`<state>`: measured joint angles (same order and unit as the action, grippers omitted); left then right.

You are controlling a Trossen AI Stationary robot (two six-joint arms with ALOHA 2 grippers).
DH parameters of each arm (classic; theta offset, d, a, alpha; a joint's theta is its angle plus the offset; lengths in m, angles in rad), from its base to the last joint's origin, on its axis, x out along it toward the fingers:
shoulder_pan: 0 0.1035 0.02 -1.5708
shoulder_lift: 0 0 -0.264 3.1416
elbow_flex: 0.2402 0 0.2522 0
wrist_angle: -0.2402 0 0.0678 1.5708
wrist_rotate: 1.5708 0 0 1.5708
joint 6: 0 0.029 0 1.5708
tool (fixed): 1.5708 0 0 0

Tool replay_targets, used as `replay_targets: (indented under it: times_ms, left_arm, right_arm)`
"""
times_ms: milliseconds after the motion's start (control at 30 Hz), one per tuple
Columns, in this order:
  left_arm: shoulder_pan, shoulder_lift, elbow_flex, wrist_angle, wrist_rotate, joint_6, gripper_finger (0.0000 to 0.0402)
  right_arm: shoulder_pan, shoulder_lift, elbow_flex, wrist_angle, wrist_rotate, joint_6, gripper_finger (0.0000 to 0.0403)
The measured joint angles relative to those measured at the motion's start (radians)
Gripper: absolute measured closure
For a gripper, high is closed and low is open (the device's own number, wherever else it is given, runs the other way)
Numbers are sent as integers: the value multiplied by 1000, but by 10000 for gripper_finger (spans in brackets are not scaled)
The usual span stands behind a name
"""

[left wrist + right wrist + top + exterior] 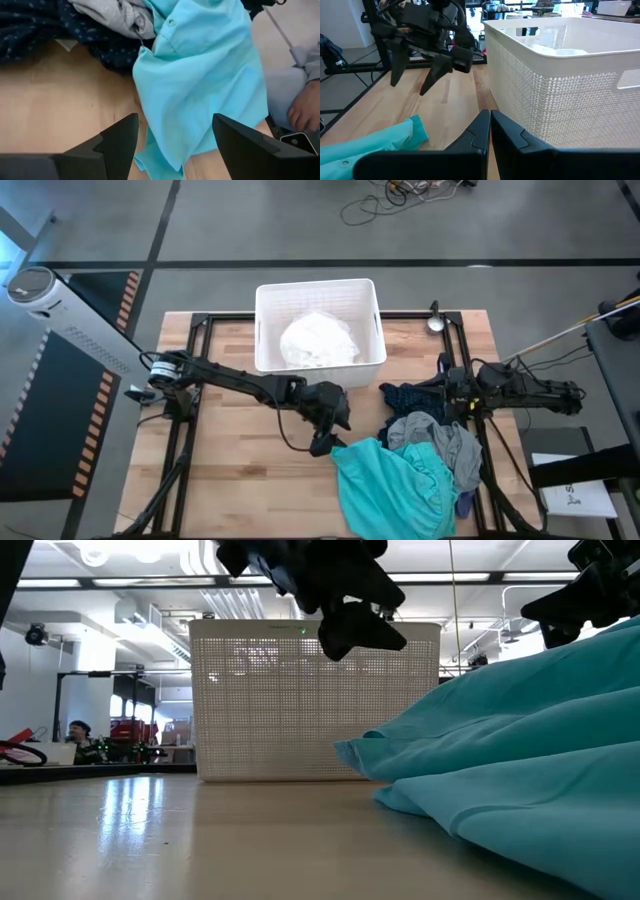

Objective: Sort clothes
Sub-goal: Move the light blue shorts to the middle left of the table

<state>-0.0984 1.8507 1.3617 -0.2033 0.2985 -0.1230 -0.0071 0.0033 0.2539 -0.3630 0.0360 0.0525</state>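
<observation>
A pile of clothes lies at the table's near right: a large teal garment (pixel 395 485) in front, a grey one (pixel 445 442) on its far side, and a navy dotted one (pixel 415 397) behind that. A white garment (pixel 318 340) lies in the white bin (pixel 270 300). My left gripper (pixel 325 438) is open and empty, raised above the table just left of the teal garment's edge (pixel 150 100). My right gripper (pixel 490 125) is shut and empty, over the navy garment at the right, pointing toward the table's left.
The white bin stands at the far middle of the table, close behind my left gripper. Bare wood (pixel 240 460) lies at the near left. A person's hand (pixel 302 110) and a phone (pixel 300 140) show beyond the table's near right edge.
</observation>
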Motion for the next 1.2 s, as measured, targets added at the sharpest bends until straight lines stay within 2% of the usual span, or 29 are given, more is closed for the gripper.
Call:
replay_targets:
  times_ms: [133,267,333,667,733,933,1200]
  left_arm:
    - [-5,-4,61,-65,-5,40,170]
    - [-23,-5,156,-148,-74,119,182]
    - [-34,-6,184,-145,-77,138,187]
    - [-59,49,182,-141,-27,79,200]
    - [-61,74,182,-132,-29,77,198]
    - [-67,148,181,-129,-133,77,176]
    - [-65,217,180,-69,-133,35,141]
  right_arm:
    - [0,0,0,0,0,0,403]
    - [0,0,0,0,0,0,403]
    - [0,0,0,0,0,0,403]
    - [0,0,0,0,0,0,403]
    - [0,0,0,0,0,0,403]
    - [0,0,0,0,0,0,403]
    - [0,0,0,0,0,0,403]
